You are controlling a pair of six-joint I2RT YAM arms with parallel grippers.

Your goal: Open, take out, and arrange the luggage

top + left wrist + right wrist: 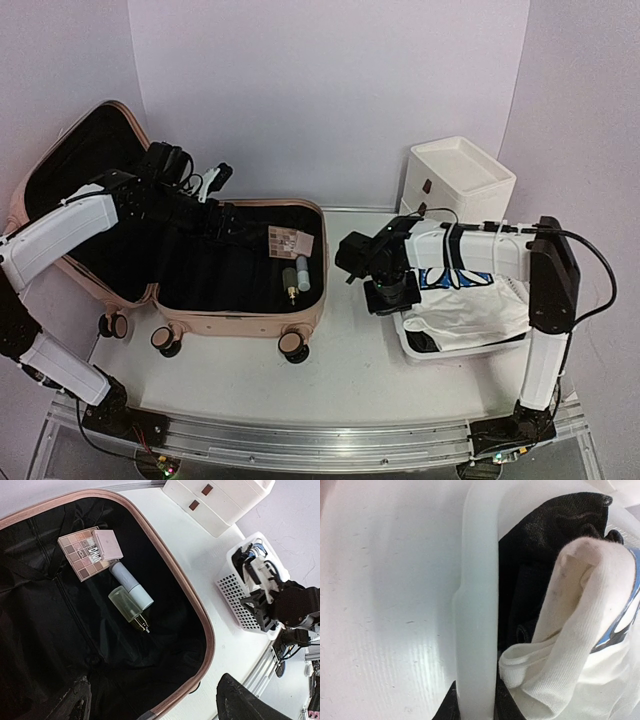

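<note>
The pale-pink luggage [240,322] lies open on the table, its lid leaning back at the left, black lining showing [60,645]. Inside at its right end lie an eyeshadow palette [90,552], a white tube [131,584] and a small greenish bottle [127,606]. My left gripper [222,205] hangs above the open luggage, jaws wide apart and empty; its fingers [245,700] frame the bottom of the left wrist view. My right gripper [390,292] straddles the left rim of the white basket [477,605], one finger on each side, closed on the rim.
The white perforated basket [415,340] at right holds white printed clothing [470,300] and a black garment [545,545]. A white drawer unit with brown handles [455,180] stands behind it. The table's front rail [300,440] runs along the near edge.
</note>
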